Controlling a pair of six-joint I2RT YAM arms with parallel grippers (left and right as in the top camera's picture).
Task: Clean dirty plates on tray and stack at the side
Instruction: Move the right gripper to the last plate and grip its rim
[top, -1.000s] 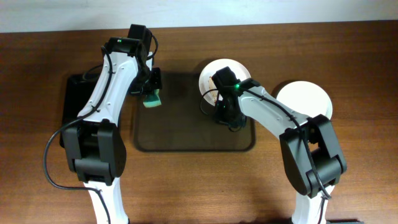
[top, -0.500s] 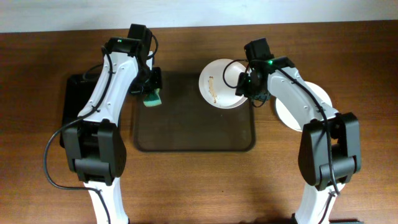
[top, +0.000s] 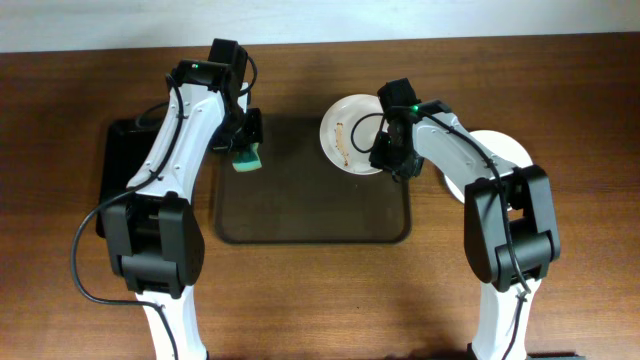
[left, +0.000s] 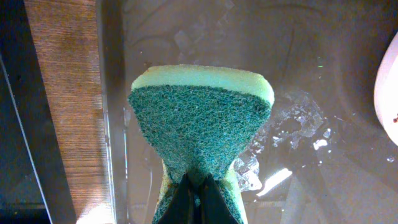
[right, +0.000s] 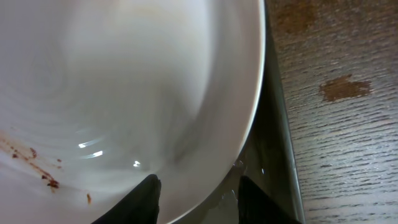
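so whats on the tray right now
One streaked plate in the far right corner, its right edge hidden by the right tool. The left tool holds a sponge over the far left corner; it is not touching the tray.

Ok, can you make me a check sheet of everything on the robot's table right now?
Surface: wooden table, dark brown grain.
Job's things: brown tray; streaked plate on its far right corner; white plate off the tray to the right, partly under the arm, number piled there unclear.
Clutter: black tray at the left, partly under the arm.
Grippers: left gripper shut on a green sponge over the brown tray's left end; right gripper with jaws apart, one on either side of the streaked plate's rim.
Cables: black cable loops beside the left arm's base.
Surroundings: pale wall behind the table.
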